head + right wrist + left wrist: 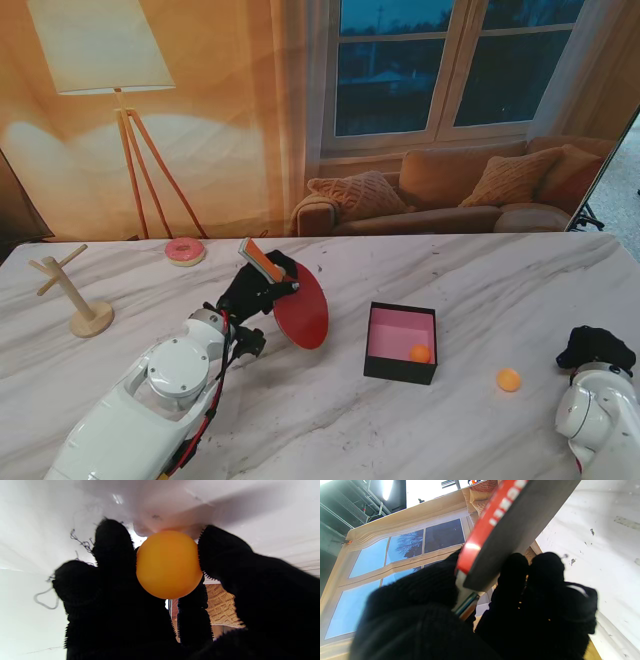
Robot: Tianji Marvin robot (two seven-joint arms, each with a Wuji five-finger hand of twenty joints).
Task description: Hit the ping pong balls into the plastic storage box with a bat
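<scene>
Red rubber faces me on the bat [301, 310], which my left hand [256, 285] grasps by the handle. The blade hangs down and to the right of that hand, its lower edge close to the marble table [480, 270]; I cannot tell whether it touches. In the left wrist view the gloved fingers [542, 580] wrap the bat [510, 522] where blade meets handle.

Box [401, 343]: black outside, pink inside, sitting near the table's middle, just right of the bat. One orange ball [420, 353] lies in its near right corner. A second ball [509, 379] rests on the table to the right of the box, between it and my right hand [595, 347].

Right hand: at the table's right edge, near me. In the right wrist view a third ball [169, 564] sits pinched between the black fingertips [113, 542], against the table surface. This hand is closed on that ball.

Far left of the table: a wooden peg stand [78, 292] and a pink donut [185, 251], both well apart from the box.
</scene>
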